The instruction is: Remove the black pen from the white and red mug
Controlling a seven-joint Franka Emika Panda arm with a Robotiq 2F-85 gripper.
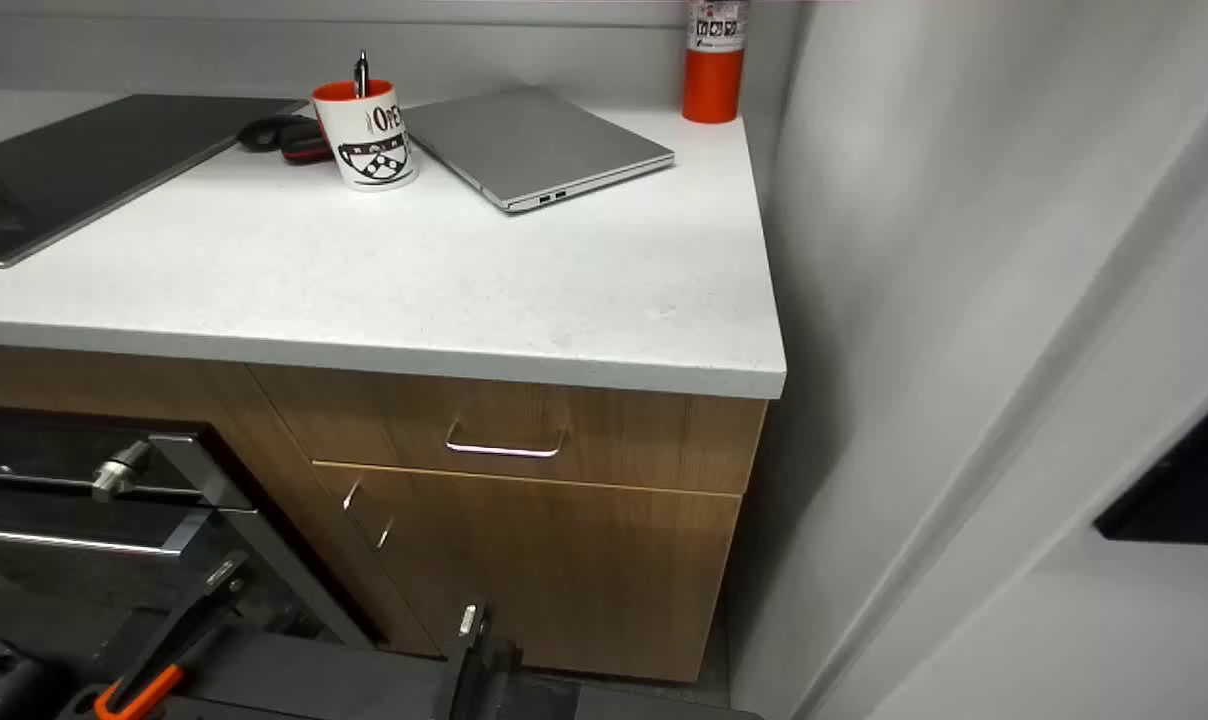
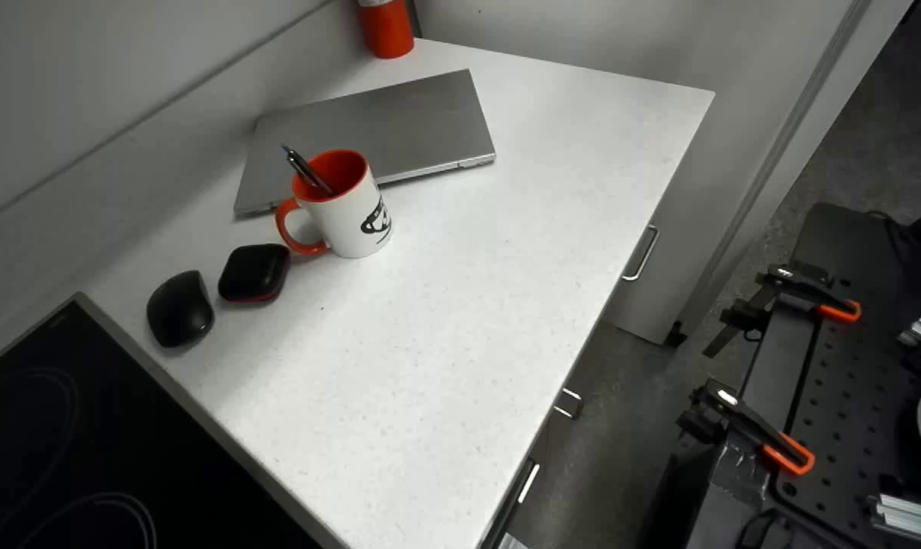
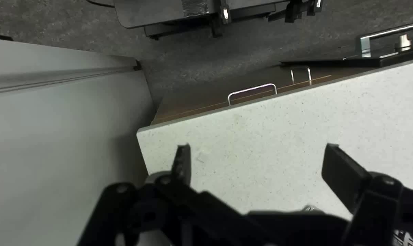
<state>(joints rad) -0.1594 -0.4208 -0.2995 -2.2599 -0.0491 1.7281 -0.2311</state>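
Observation:
The white and red mug [image 1: 339, 130] stands upright on the white counter, and its red handle shows in an exterior view [image 2: 350, 225]. The black pen [image 1: 362, 75] stands in it, leaning, with its upper part above the red rim; this shows in both exterior views [image 2: 308, 171]. My gripper [image 3: 257, 147] is open and empty in the wrist view, with bare counter seen between its fingers. It is out of view in both exterior views. A scrap of white with dark print shows at the lower right edge of the wrist view, too little to name surely.
A closed grey laptop [image 2: 384, 130] lies beside the mug. A black mouse [image 2: 180, 309] and a small black case [image 2: 255, 273] lie near its handle side. A black cooktop [image 1: 84, 150] is beyond them. A red and white canister [image 1: 713, 80] stands at the back corner by the wall.

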